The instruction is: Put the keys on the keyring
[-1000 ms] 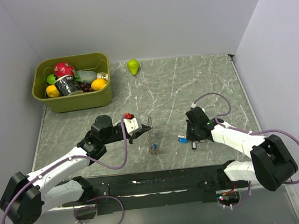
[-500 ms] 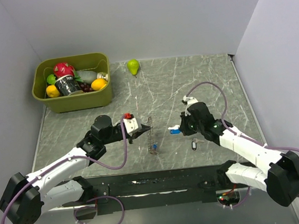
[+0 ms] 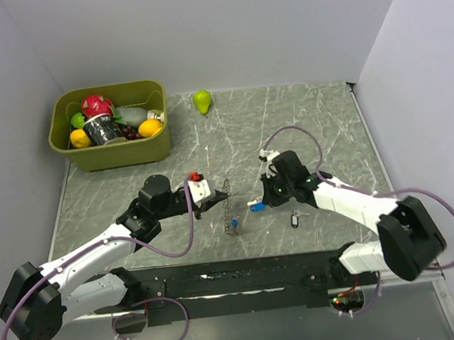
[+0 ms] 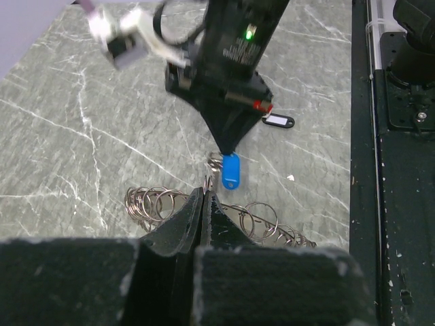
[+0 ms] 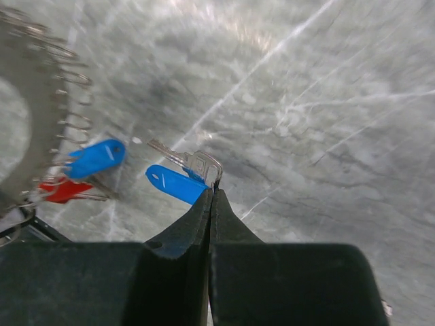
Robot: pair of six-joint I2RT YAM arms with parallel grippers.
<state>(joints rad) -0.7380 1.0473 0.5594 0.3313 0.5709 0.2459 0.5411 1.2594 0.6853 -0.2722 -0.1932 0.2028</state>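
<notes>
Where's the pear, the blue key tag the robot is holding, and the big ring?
pear (image 3: 202,101): top view, middle of its green body.
held blue key tag (image 5: 175,183): right wrist view, middle of the tag.
keyring (image 3: 230,206): top view, on its thin upright rim.

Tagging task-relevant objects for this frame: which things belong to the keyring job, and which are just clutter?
Job:
- keyring, pinched in left fingers
- blue key, in right fingers
- second blue key and red key, hanging at the keyring
- dark-tagged key, lying loose

Lying about:
- green bin of fruit
- pear
</notes>
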